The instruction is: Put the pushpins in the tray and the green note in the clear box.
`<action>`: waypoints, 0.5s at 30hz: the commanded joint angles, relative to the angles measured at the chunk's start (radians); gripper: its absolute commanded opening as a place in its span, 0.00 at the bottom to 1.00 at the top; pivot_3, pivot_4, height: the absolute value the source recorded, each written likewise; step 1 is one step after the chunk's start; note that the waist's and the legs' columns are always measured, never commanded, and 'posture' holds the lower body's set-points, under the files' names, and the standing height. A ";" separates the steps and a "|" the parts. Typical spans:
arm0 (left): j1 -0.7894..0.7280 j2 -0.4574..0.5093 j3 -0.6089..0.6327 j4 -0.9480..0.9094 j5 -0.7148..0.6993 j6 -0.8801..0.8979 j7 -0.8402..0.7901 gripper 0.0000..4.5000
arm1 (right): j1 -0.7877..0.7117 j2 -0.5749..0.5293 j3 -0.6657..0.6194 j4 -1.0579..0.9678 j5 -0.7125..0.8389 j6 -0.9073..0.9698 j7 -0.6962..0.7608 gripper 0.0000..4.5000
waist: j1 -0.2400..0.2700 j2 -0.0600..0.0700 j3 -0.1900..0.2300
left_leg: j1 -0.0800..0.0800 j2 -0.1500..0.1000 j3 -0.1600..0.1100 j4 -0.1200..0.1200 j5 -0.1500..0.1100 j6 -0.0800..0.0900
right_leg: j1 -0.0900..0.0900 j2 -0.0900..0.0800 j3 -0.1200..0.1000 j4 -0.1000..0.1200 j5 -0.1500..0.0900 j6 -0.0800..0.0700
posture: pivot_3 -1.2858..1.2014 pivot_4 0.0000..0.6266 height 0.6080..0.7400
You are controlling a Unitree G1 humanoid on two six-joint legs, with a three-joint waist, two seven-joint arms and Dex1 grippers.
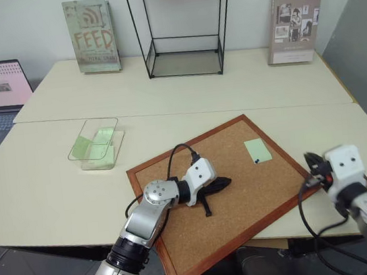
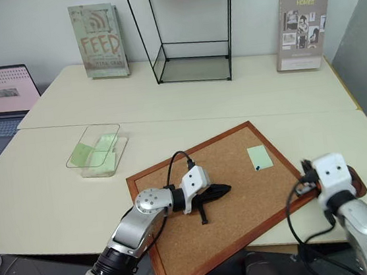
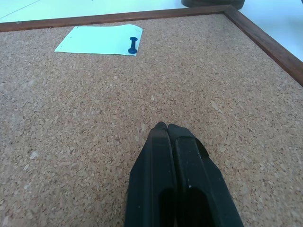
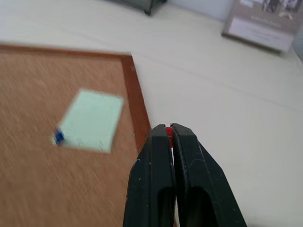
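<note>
The corkboard (image 1: pixel 242 190) lies tilted on the cream table (image 1: pixel 184 87), one corner hanging over the near edge, and I place everything by it. My left arm reaches in from the board's near left corner and bends across it, so my left gripper (image 1: pixel 223 183) rests low over the middle of the cork, pointing toward the board's right side and slightly downward. Its two black fingers (image 3: pixel 173 156) are pressed flat together with nothing between them.

My right arm comes up beyond the board's right corner, forearm raised, and my right gripper (image 4: pixel 168 130) is off the cork, just outside the wooden frame and over bare table, pointing ahead and a little down. Those fingers (image 4: pixel 187 156) are clamped on a red pushpin (image 4: pixel 168 134), whose head peeks out at the tips.

The clear box (image 1: pixel 97 144) sits on the table close by the board's left corner, with green paper visible in it. The tray (image 2: pixel 355 181) is beside the board's right corner, mostly hidden behind my right wrist.

The green note (image 1: pixel 257 150) lies flat near the board's far right edge, inside the frame. A dark blue pushpin (image 3: pixel 133 45) stands in the note's near corner.
</note>
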 commanded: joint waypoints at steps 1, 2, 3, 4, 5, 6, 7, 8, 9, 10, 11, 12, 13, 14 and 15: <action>0.012 0.008 -0.027 0.040 0.023 0.009 -0.012 0.00 | 0.050 -0.057 -0.090 -0.030 -0.074 0.033 -0.020 0.01 | 0.000 0.000 0.000 | 0.000 0.000 0.000 0.000 0.000 0.000 | 0.000 0.000 0.000 0.000 0.000 0.000 | 0.52 0.24 1.00; 0.011 0.008 -0.027 0.041 0.023 0.007 -0.014 0.00 | 0.060 -0.069 -0.094 -0.025 -0.092 0.030 -0.022 0.01 | 0.000 0.000 0.000 | 0.000 0.000 0.000 0.001 0.000 0.000 | 0.000 0.000 0.000 0.000 0.000 0.000 | 0.52 0.24 1.00; 0.010 0.008 -0.028 0.042 0.024 0.006 -0.015 0.00 | 0.071 -0.073 -0.104 -0.016 -0.104 0.032 -0.028 0.01 | -0.001 0.000 0.000 | 0.001 0.000 0.001 0.001 0.000 0.000 | 0.000 0.000 0.000 0.000 0.000 0.000 | 0.52 0.24 1.00; 0.009 0.009 -0.027 0.044 0.024 0.005 -0.016 0.00 | 0.075 -0.074 -0.116 -0.007 -0.110 0.041 -0.034 0.01 | -0.001 0.000 0.000 | 0.001 0.000 0.001 0.001 0.000 0.000 | 0.000 0.000 0.000 -0.001 0.000 0.000 | 0.52 0.24 1.00; 0.007 0.009 -0.027 0.046 0.024 0.004 -0.016 0.00 | 0.078 -0.077 -0.125 0.003 -0.118 0.048 -0.037 0.01 | -0.001 0.000 0.000 | 0.001 0.000 0.000 0.001 0.000 0.000 | 0.000 0.000 0.000 -0.002 0.000 0.000 | 0.52 0.24 1.00; 0.006 0.009 -0.027 0.048 0.025 0.003 -0.016 0.00 | 0.080 -0.081 -0.129 0.012 -0.126 0.051 -0.037 0.01 | -0.001 0.000 0.000 | 0.001 0.001 0.000 0.001 0.000 0.000 | 0.000 0.000 0.000 -0.003 0.000 0.000 | 0.52 0.24 1.00; 0.006 0.009 -0.027 0.048 0.025 0.002 -0.016 0.00 | 0.083 -0.087 -0.130 0.019 -0.133 0.051 -0.033 0.01 | -0.001 0.001 -0.001 | 0.001 0.001 0.000 0.001 0.000 0.000 | 0.000 0.000 0.000 -0.004 0.000 0.000 | 0.52 0.24 1.00; 0.005 0.009 -0.027 0.049 0.025 0.002 -0.016 0.00 | 0.085 -0.094 -0.125 0.030 -0.136 0.056 -0.024 0.01 | -0.001 0.001 -0.001 | 0.000 0.001 0.000 0.000 0.000 0.000 | 0.000 0.000 0.000 -0.005 0.000 0.000 | 0.52 0.24 1.00; 0.005 0.008 -0.027 0.049 0.025 0.002 -0.016 0.00 | 0.086 -0.098 -0.120 0.037 -0.138 0.061 -0.017 0.01 | -0.001 0.001 -0.001 | 0.000 0.002 0.001 0.000 0.000 0.000 | 0.000 0.000 0.000 -0.007 0.000 0.000 | 0.52 0.24 1.00; 0.005 0.007 -0.027 0.048 0.025 0.002 -0.016 0.00 | 0.085 -0.100 -0.117 0.046 -0.135 0.066 -0.009 0.06 | -0.001 0.001 -0.001 | -0.001 0.002 0.001 0.000 0.000 0.000 | 0.001 0.000 0.000 -0.009 0.000 0.000 | 0.52 0.24 1.00; 0.005 0.007 -0.028 0.048 0.025 0.002 -0.015 0.00 | 0.083 -0.099 -0.115 0.052 -0.130 0.071 -0.003 0.08 | 0.000 0.001 -0.001 | -0.002 0.002 0.002 0.000 0.000 0.000 | 0.001 -0.001 0.000 -0.009 0.000 0.000 | 0.52 0.24 1.00; 0.006 0.006 -0.028 0.047 0.025 0.003 -0.015 0.00 | 0.078 -0.096 -0.115 0.059 -0.126 0.072 0.001 0.11 | 0.000 0.001 -0.001 | -0.002 0.001 0.002 0.000 0.000 0.000 | 0.001 -0.001 0.000 -0.010 0.000 0.001 | 0.52 0.24 1.00; 0.007 0.005 -0.027 0.047 0.026 0.003 -0.015 0.00 | 0.074 -0.095 -0.115 0.064 -0.124 0.072 0.004 0.15 | 0.000 0.001 -0.001 | -0.003 0.001 0.002 0.000 0.000 0.000 | 0.001 -0.001 0.000 -0.010 0.000 0.001 | 0.52 0.24 1.00; 0.008 0.005 -0.027 0.046 0.026 0.003 -0.014 0.00 | 0.070 -0.094 -0.114 0.069 -0.122 0.076 0.008 0.21 | 0.000 0.001 -0.001 | -0.003 0.001 0.002 0.000 0.000 0.000 | 0.001 -0.001 0.000 -0.010 0.000 0.001 | 0.52 0.24 1.00; 0.009 0.005 -0.027 0.045 0.027 0.004 -0.014 0.00 | 0.066 -0.095 -0.112 0.074 -0.121 0.081 0.012 0.26 | 0.000 0.001 -0.001 | -0.003 0.001 0.002 0.000 0.000 0.000 | 0.001 -0.001 0.000 -0.010 0.000 0.001 | 0.52 0.24 1.00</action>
